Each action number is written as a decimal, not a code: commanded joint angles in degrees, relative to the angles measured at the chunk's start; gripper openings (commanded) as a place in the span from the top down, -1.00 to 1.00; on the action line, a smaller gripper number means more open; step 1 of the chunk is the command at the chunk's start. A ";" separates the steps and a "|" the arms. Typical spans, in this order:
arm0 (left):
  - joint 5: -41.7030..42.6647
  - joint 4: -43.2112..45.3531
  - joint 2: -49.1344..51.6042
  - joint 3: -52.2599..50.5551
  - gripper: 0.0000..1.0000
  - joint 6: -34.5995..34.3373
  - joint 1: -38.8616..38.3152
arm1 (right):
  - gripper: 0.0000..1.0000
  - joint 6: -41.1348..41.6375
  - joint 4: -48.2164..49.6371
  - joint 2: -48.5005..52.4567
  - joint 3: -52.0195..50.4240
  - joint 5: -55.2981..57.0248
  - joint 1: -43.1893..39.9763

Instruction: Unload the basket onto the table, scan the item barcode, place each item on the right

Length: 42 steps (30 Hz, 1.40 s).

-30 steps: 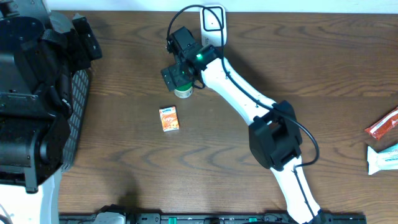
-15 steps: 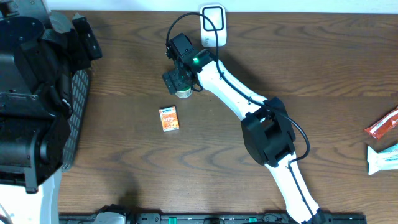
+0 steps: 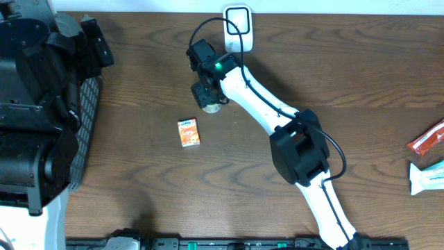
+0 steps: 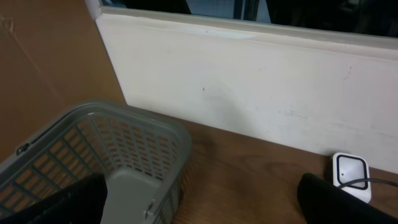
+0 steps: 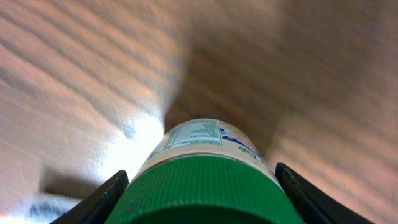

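From overhead, the scanner (image 3: 237, 28) sits at the far edge of the table (image 3: 139, 194), the right arm's cable looping over it; the bottle (image 3: 209, 106), the likely item to scan, stands upright near the scanner, on the robot's side of it and a little to its left; the right gripper (image 3: 208, 97) hangs directly over the bottle and covers most of it, probably so that a hold by the cap leaves the label free to face the scanner; a small orange carton (image 3: 189, 132) lies farther from the scanner in the same direction; the basket (image 3: 89, 118) is well to the scanner's left, half hidden under the bulky left arm; two packets (image 3: 426, 158) are cut off by the frame, far to the scanner's right.

In the left wrist view, the left gripper (image 4: 199, 186) is spread wide with nothing between its fingers, parked over the basket rim, the scanner well off to its right by the white wall; only the finger ends show.

In the right wrist view, the fingers (image 5: 106, 198) flank the green cap (image 5: 202, 186) tightly on both sides; I cannot tell whether they actually press on it; a fine-print panel shows on the label, but no barcode is visible, and the bottle's base is hidden.
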 commanded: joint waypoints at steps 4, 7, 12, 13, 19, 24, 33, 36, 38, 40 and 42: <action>-0.20 -0.02 -0.22 -0.17 -0.96 -0.48 0.24 | 0.01 8.44 -10.14 -0.44 3.89 0.04 0.11; -0.20 -0.02 -0.22 -0.17 -0.96 -0.48 0.24 | 0.03 11.76 -15.39 -0.61 3.91 0.02 0.31; -0.20 -0.02 -0.22 -0.17 -0.96 -0.50 0.24 | -0.07 13.66 -18.80 -0.61 3.89 0.22 1.11; -0.20 -0.02 -0.22 -0.17 -0.96 -0.48 0.24 | -0.10 13.66 -18.56 -0.61 3.89 0.33 1.27; -0.20 -0.04 -0.22 -0.17 -0.95 -0.50 0.24 | -0.64 14.21 -16.31 -0.81 3.89 0.24 1.86; -0.20 -0.02 -0.22 -0.17 -0.96 -0.48 0.24 | -0.83 15.21 -16.72 -1.90 3.89 0.04 1.84; -0.20 -0.02 -0.22 -0.17 -0.96 -0.48 0.24 | -0.99 19.87 -22.40 -8.46 3.96 -0.57 1.09; -0.20 -0.02 -0.22 -0.17 -0.96 -0.50 0.24 | -0.99 19.87 -22.36 -9.18 3.96 -0.52 1.22; -0.20 -0.04 -0.22 -0.17 -0.96 -0.48 0.24 | -0.99 19.89 -22.40 -9.01 3.72 -0.57 1.42; -0.20 -0.02 -0.22 -0.17 -0.96 -0.48 0.24 | -0.98 20.20 -22.25 -8.68 3.32 -1.05 1.49; -0.20 -0.04 -0.22 -0.17 -0.96 -0.50 0.24 | -0.98 20.55 -22.27 -8.26 2.56 -4.92 1.29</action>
